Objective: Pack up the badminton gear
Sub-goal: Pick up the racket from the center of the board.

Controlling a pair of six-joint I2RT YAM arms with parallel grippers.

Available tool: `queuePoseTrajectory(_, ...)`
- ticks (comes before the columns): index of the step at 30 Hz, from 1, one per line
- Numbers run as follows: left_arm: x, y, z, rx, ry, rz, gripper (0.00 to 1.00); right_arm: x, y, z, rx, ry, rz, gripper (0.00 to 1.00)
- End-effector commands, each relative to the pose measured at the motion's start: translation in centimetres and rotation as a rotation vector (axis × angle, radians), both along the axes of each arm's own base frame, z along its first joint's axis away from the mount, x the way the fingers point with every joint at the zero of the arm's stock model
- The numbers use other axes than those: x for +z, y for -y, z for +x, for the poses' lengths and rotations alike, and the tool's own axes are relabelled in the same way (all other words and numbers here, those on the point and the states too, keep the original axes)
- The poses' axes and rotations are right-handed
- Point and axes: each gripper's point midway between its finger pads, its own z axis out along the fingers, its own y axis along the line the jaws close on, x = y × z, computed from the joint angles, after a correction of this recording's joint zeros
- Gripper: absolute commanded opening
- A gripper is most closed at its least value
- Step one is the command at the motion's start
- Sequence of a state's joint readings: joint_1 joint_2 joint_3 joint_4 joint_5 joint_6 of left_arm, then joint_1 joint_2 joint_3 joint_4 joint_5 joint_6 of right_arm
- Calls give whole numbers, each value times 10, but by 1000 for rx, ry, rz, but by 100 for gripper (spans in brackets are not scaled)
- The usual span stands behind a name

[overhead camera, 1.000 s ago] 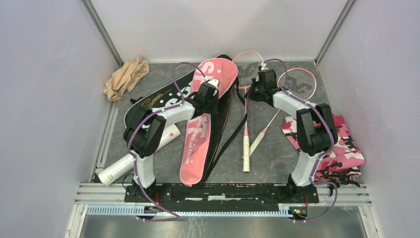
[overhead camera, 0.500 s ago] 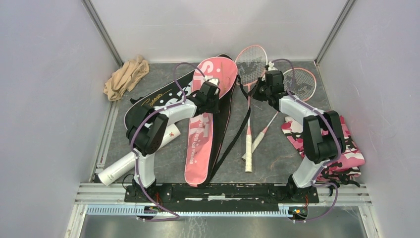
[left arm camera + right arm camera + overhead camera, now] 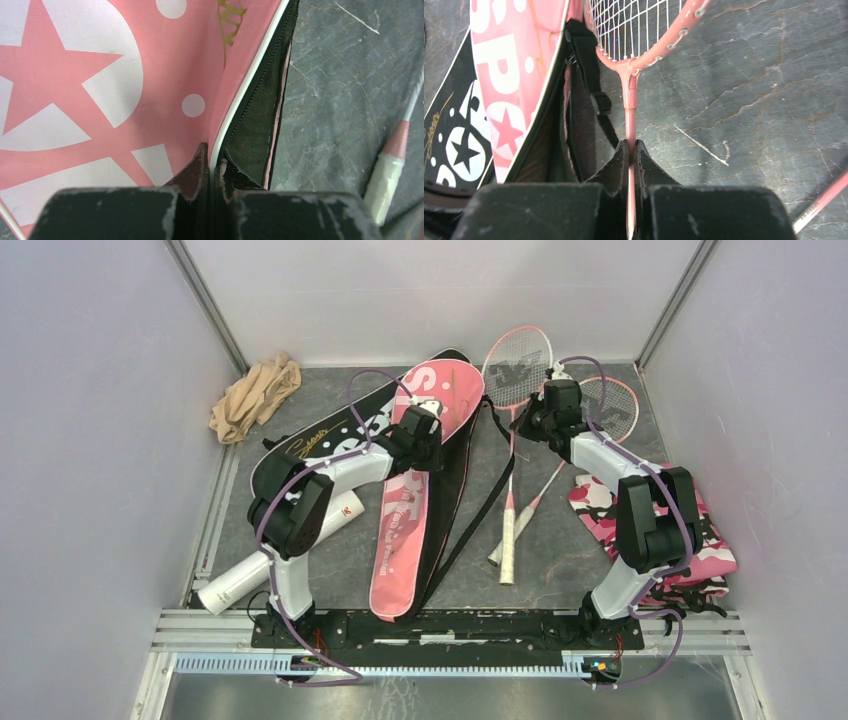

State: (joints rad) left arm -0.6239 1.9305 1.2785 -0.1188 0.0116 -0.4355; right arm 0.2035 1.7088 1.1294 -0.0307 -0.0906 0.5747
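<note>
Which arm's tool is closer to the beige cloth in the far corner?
Left. The left tool, clamped on the edge of the pink bag, sits right of the beige cloth; the right tool, shut on the shaft of a racket, is farther right, beyond that bag.

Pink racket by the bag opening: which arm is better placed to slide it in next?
Right, likely: the right gripper is shut on the racket shaft, while the left gripper pinches the pink bag at its open edge.
</note>
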Motion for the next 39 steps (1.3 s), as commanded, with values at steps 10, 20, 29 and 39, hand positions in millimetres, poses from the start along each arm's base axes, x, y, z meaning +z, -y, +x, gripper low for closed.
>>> queuePoseTrajectory(10, 53, 4, -7, -47, 114, -101, 2, 56, 8, 17, -44, 159, 16, 0)
queuePoseTrajectory(20, 20, 10, -6, -65, 36, -67, 2, 89, 5, 18, 24, 265, 153, 0)
queuePoseTrajectory(29, 12, 22, 0, -103, 19, -79, 2, 122, -18, 22, 135, 351, 246, 0)
queuePoseTrajectory(39, 23, 49, -17, -205, -30, -224, 2, 131, -35, 25, 219, 399, 303, 0)
